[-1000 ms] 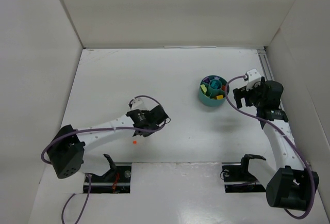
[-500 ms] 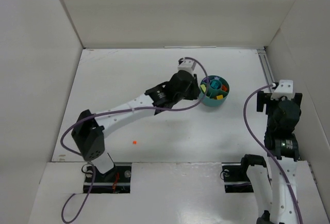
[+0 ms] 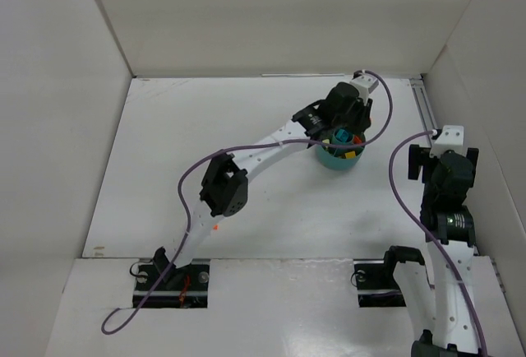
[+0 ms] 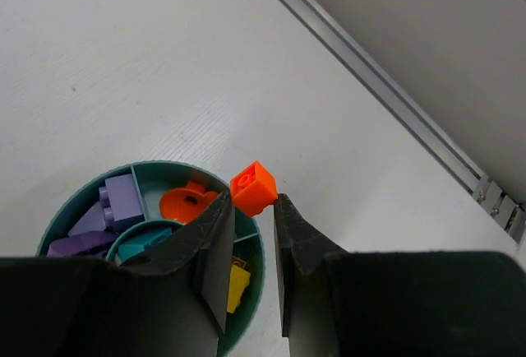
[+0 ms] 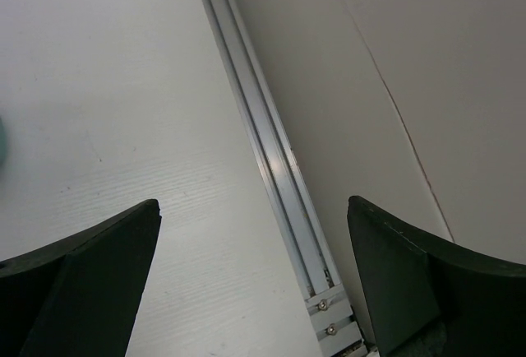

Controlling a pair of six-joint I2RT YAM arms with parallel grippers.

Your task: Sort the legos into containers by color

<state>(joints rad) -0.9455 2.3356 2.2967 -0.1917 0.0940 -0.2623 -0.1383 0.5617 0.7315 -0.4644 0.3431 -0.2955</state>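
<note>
- Left gripper (image 4: 253, 209) clamped on an orange brick (image 4: 253, 189), now over the far rim of the teal cup (image 4: 72, 195); a second ago it was at mid-table.
- Brick hangs beside the orange compartment (round orange piece (image 4: 182, 203) already inside), so release looks due.
- Right gripper (image 5: 255, 283) spread, empty, has backed off over the rail (image 5: 263, 151).
- One orange speck (image 3: 214, 227) left on the table (image 3: 164, 127).

The left hand (image 4: 252, 203), pinching a small orange plastic brick (image 4: 253, 187), hangs over the round teal plastic cup (image 4: 160, 164) and covers part of its top. The white desk (image 3: 205, 127) lies open left of the cup. A silver metal rail (image 5: 269, 159) and white side wall (image 5: 394, 85) crowd the wide-spread right hand (image 5: 255, 202).
</note>
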